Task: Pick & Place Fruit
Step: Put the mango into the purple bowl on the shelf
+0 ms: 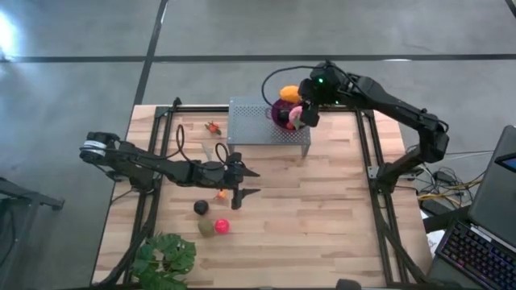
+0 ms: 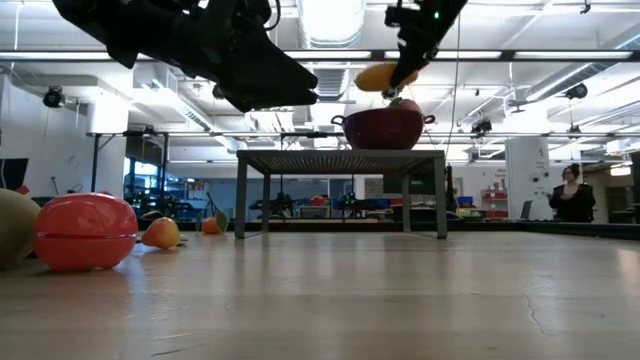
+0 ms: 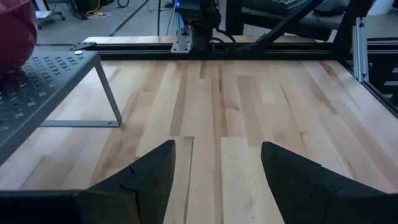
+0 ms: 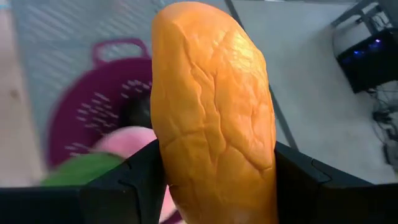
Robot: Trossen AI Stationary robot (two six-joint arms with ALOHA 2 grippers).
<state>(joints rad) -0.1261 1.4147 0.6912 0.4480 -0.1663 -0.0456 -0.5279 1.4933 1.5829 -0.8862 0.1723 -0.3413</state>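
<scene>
My right gripper (image 1: 305,109) hangs over the purple bowl (image 1: 282,114) and is shut on an elongated orange fruit piece (image 4: 214,112). The bowl stands on a grey perforated stand (image 1: 258,125) at the table's far side. A pink piece (image 4: 127,143) and a green piece (image 4: 84,169) lie in the bowl. My left gripper (image 1: 248,183) hovers open over the table's middle. On the table near it lie a dark ball (image 1: 201,208), an olive-green piece (image 1: 207,227), a red ball (image 1: 222,226) and a small orange bit (image 1: 220,194). Another orange bit (image 1: 213,126) lies left of the stand. My right gripper pinches the orange piece between its two fingers (image 4: 140,183), on the piece's two long sides (image 4: 171,155). The fingers slant down from the table's far right. The piece sticks out past the fingertips, lifted clear just above the bowl (image 2: 385,128).
A leafy green plant (image 1: 165,258) stands at the near left corner. Black frame rails (image 1: 367,161) run along the table's sides. Bare wood lies at the middle and right of the table (image 1: 322,217). A person (image 2: 572,195) stands in the room beyond.
</scene>
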